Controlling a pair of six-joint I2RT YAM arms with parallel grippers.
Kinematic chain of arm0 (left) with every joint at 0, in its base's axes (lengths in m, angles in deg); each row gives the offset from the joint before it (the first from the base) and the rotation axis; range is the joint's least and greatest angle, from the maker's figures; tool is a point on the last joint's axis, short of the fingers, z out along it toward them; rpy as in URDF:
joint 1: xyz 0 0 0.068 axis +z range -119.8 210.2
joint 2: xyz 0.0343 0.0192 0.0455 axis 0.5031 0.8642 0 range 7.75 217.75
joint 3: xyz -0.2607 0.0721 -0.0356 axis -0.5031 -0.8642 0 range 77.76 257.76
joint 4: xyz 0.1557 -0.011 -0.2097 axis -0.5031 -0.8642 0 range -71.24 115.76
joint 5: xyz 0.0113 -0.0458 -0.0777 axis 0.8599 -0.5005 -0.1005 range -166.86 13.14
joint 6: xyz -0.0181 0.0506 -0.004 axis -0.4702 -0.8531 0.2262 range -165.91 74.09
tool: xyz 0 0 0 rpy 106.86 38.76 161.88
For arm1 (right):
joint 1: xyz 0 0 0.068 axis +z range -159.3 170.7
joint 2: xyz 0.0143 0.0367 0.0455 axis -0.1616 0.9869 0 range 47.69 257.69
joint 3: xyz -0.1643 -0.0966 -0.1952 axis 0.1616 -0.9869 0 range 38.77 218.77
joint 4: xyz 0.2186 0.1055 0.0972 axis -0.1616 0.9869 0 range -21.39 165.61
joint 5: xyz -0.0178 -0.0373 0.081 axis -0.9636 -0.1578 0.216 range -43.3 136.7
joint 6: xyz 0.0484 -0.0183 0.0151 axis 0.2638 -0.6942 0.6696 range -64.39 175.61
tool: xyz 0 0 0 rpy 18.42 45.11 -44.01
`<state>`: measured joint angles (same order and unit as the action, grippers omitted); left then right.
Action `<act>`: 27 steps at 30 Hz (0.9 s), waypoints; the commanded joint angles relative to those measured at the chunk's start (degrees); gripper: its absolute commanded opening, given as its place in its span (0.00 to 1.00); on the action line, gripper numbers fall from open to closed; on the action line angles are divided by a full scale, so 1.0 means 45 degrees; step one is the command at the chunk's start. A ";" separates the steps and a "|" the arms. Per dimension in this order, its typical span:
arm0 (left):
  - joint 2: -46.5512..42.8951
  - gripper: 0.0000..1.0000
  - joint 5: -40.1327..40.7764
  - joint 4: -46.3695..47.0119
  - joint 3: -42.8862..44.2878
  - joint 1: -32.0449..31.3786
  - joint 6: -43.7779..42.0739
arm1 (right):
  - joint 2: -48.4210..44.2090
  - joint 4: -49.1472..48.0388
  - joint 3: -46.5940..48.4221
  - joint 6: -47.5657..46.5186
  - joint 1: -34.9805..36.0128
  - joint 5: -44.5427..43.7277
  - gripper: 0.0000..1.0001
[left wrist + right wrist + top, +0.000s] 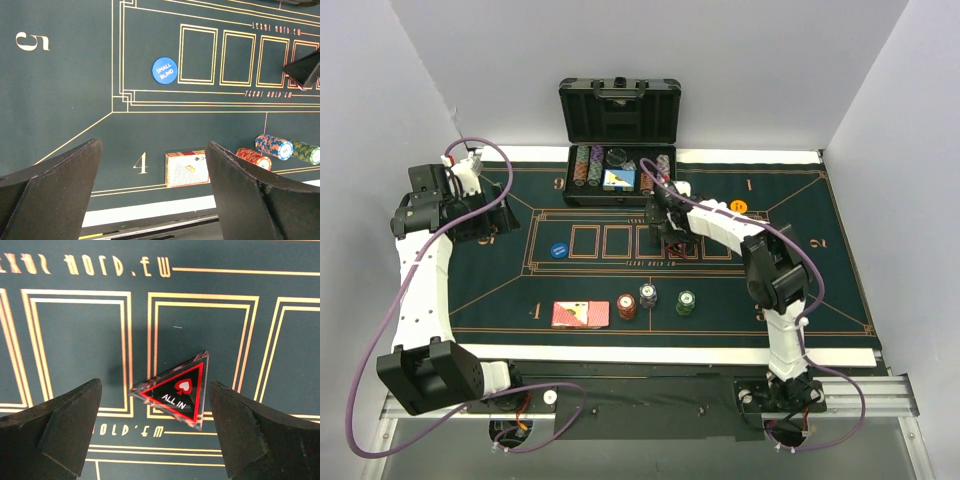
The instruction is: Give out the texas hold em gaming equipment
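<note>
**Both hands open, nothing held; ALL IN marker lies under the right hand**

Near edge of tabletop (650, 353), left of centre: red-backed playing cards (580, 314), flat on the felt (500, 290) by the "4". They look thin, light and slick, so the stack will likely fan. Pinch across the long edges and squeeze gently.

Just right of the cards, still along the near edge: three short chip stacks, red (626, 306), grey-blue (648, 296) and green (686, 302). They stand close together but apart. Chips are rigid with some weight, and a stack can shear. Grip low on the sides, jaws square.

Left hand (152, 145): jaws wide, empty, hanging above the left side, well apart from everything.

Blue disc (558, 251), marked SMALL BLIND, sits left of centre beside the card boxes. It is flat and thin with little edge to catch, a hard pick.

Mid tabletop: right hand (155, 385), jaws wide, touching nothing. The black triangular marker (177, 392) lies on the felt between the fingers, across a card-box line. It looks like stiff, glossy plastic, light and slippery. Take it on one flat side against the opposite corner, low, or it may squirt out.

Toward the far right: orange disc (739, 206), thin like the blue one.

Far edge: black case (620, 140), lid up, racked chips inside.
</note>
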<state>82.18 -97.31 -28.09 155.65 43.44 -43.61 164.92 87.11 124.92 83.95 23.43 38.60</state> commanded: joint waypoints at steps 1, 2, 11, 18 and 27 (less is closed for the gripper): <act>-0.0388 0.96 -0.0105 -0.0046 0.0465 0.0125 -0.0239 | 0.0218 0.0205 0.0212 -0.0282 -0.0164 -0.0602 0.82; -0.0389 0.96 -0.0085 -0.0046 0.0465 0.0087 -0.0239 | 0.0218 0.0224 0.0076 -0.0340 -0.0164 -0.0680 0.82; -0.0447 0.96 -0.0046 -0.0007 0.0387 0.0106 -0.0239 | -0.0210 0.0010 -0.1135 -0.0126 -0.0184 -0.1325 0.76; -0.0564 0.96 0.0051 -0.0085 0.0465 0.0125 -0.0298 | -0.1341 -0.0381 -0.3049 0.0421 -0.0340 -0.1773 0.57; -0.0642 0.96 0.0091 -0.0105 0.0543 0.0106 -0.0434 | -0.3608 -0.0518 -0.6540 0.1416 -0.1491 -0.2574 0.46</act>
<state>81.18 -96.85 -28.35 155.65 43.46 -44.00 153.55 78.67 102.89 88.06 19.89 32.35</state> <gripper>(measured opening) 0.956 0.494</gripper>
